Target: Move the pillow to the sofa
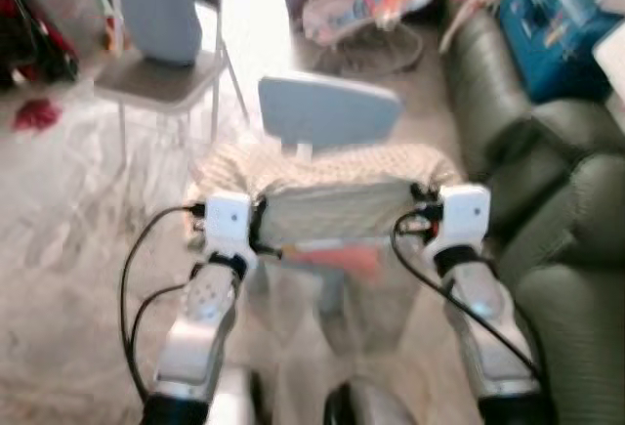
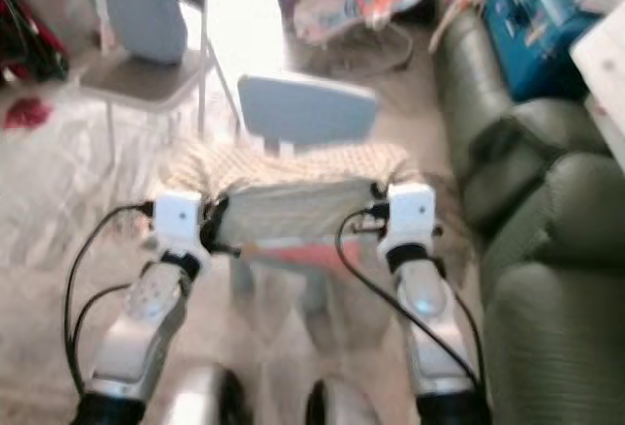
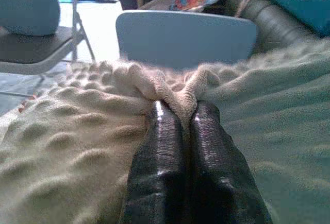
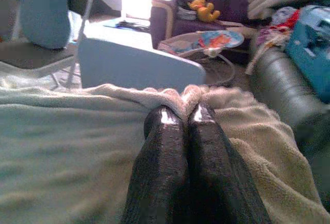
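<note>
Pale floor (image 1: 59,249), bright light from far end. Folding chair (image 1: 161,73) back left, baby bouncer (image 1: 376,5) behind, purple armchair (image 4: 206,13) far back, blue box (image 1: 552,15) back right.

Both silver arms reach forward, the left gripper (image 2: 210,225) and right gripper (image 2: 376,212) buried in either end of a cream, bumpy-textured pillow (image 2: 288,191) held up between them. Just beyond it a pale blue chair back (image 2: 306,109) stands upright. A grey folding chair (image 2: 146,63) sits far left, and the dark green sofa (image 2: 527,220) runs down the right side, everything slightly blurred
</note>
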You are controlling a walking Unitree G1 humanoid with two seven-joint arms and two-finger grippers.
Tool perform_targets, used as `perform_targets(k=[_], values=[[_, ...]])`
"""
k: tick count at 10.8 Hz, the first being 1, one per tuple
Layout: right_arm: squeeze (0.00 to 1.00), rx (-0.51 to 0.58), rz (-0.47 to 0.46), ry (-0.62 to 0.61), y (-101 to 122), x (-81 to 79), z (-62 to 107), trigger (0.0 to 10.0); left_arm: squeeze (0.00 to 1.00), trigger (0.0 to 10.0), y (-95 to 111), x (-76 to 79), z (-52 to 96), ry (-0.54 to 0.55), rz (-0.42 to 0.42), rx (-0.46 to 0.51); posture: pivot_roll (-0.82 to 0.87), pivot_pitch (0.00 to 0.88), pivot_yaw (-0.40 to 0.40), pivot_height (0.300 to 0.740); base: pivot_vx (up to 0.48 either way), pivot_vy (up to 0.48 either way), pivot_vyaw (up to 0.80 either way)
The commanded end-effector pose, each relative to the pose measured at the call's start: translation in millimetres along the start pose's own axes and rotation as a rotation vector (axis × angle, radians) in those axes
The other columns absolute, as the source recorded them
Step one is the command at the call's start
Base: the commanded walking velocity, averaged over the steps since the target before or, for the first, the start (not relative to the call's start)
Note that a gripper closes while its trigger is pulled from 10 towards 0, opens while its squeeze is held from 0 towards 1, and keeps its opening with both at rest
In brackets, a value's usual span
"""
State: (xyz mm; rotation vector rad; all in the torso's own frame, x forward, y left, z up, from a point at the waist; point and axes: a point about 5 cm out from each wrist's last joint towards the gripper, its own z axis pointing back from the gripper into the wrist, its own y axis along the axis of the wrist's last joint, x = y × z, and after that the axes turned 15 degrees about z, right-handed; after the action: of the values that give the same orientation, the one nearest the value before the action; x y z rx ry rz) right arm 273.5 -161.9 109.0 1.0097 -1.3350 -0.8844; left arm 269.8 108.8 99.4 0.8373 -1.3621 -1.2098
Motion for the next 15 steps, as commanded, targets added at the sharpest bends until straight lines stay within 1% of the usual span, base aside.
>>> perform_targets(k=[1, 2, 5, 6, 7, 12, 14, 15], values=[[0.0, -0.018, 0.006, -0.09, -3.9, 18.2, 1.5, 10.0, 0.0, 10.0, 3.3, -16.2, 2.4, 0.07, -0.015, 0.01, -0.05, 0.111, -0.028, 0.74, -0.285, 0.0, 0.0], [0.0, -0.019, 0.006, -0.091, -3.9, 17.8, 1.7, 10.0, 0.0, 10.0, 3.3, -15.8, 2.4, 0.067, -0.013, 0.01, -0.05, 0.112, -0.027, 0.74, -0.274, 0.0, 0.0], [0.0, -0.025, 0.001, -0.087, -4.8, 15.2, 1.9, 10.0, 0.0, 10.0, 2.3, -15.7, 2.6, 0.057, 0.0, 0.006, -0.05, 0.116, -0.027, 0.74, 0.0, 0.0, 0.0], [0.0, -0.033, -0.003, -0.087, -5.6, 15.2, 1.2, 10.0, 0.0, 10.0, 2.6, -15.3, 2.1, 0.055, 0.019, 0.0, -0.05, 0.116, -0.028, 0.74, 0.0, 0.0, -0.8], [0.0, -0.038, -0.003, -0.084, -6.2, 15.2, 0.7, 10.0, 0.0, 10.0, 2.9, -14.4, 1.7, 0.045, 0.026, -0.001, -0.05, 0.115, -0.027, 0.74, 0.0, 0.352, -0.8], [0.0, -0.035, 0.003, -0.081, -5.5, 15.1, -2.0, 10.0, 0.0, 10.0, 2.1, -11.1, 0.4, 0.024, 0.018, -0.005, -0.05, 0.114, -0.029, 0.74, 0.0, 0.48, -0.8], [0.0, -0.033, 0.003, -0.082, -4.8, 15.8, -3.6, 10.0, 0.0, 10.0, 1.7, -10.3, -0.2, 0.022, 0.021, -0.008, -0.05, 0.113, -0.03, 0.74, 0.0, 0.375, -0.8], [0.0, -0.033, 0.006, -0.083, -4.4, 16.1, -4.3, 10.0, 0.0, 10.0, 1.3, -9.3, 0.0, 0.017, 0.016, -0.006, -0.05, 0.114, -0.031, 0.74, 0.0, 0.0, -0.8]])
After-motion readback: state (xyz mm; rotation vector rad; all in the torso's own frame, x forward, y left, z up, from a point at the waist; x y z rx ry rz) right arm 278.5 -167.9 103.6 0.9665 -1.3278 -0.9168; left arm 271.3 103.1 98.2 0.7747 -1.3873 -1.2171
